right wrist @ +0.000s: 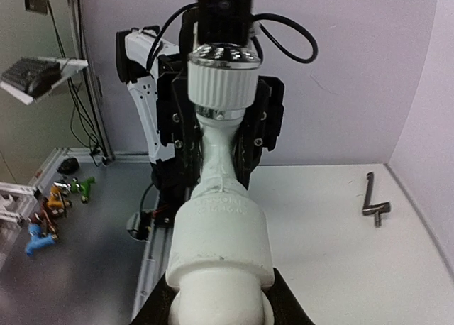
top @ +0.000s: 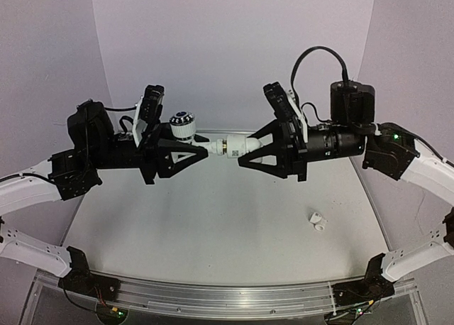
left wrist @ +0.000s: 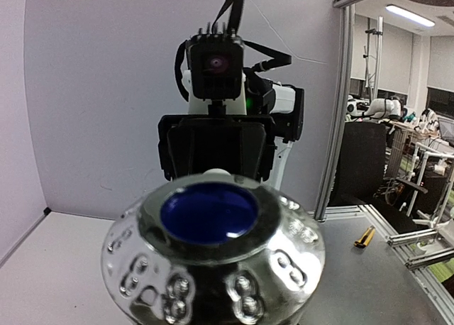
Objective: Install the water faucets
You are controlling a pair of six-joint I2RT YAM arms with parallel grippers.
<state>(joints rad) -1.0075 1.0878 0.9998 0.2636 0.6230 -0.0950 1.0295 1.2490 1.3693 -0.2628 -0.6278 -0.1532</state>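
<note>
My left gripper is shut on the white tap body, held in mid-air with its round knob pointing up. The chrome knob with a blue cap fills the bottom of the left wrist view and hides my left fingers there. My right gripper is shut on a white tubular fitting. The fitting meets the tap body end to end between the two grippers. In the right wrist view the fitting sits between my right fingers, with the tap body and knob beyond.
A small white part lies on the table at the right front. A dark metal crank-shaped bar lies on the table near the side wall. A metal rail runs along the near edge. A yellow tool lies outside the frame.
</note>
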